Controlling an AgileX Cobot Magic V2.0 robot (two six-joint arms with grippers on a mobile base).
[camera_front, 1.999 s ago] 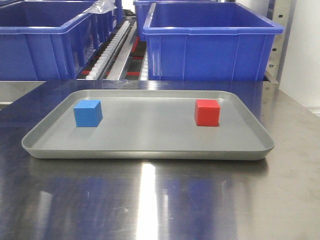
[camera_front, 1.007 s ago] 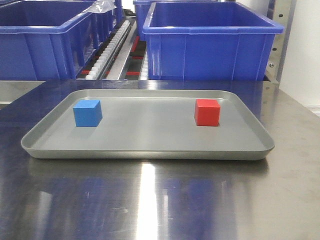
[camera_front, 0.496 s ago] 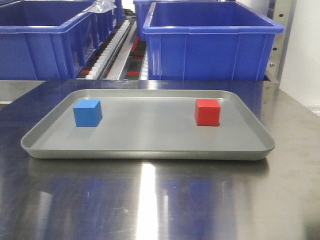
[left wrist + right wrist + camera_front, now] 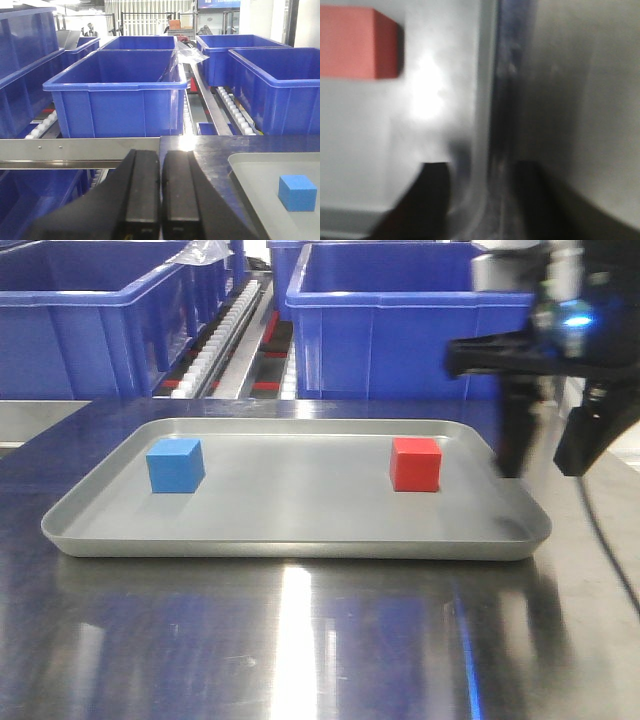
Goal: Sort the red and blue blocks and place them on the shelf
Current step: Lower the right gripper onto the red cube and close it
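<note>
Both blocks sit in the grey tray (image 4: 300, 545) on the counter (image 4: 300, 640), with my right gripper (image 4: 540, 473) hanging spread open over the tray's right rim.
In the front view I see the blue block (image 4: 176, 466) near the tray's left side and the red block (image 4: 415, 464) towards its right, well apart, each flat on the tray floor. The right gripper holds nothing, and its wrist view is blurred but shows one finger (image 4: 427, 200) over the tray floor, the other outside the rim, and the red block up and to the left. My left gripper (image 4: 161, 160) has its fingers pressed together on nothing, facing the steel shelf beam (image 4: 75, 147) and the blue bins (image 4: 120, 95) behind it. The blue block lies off to its right in the tray.
</note>
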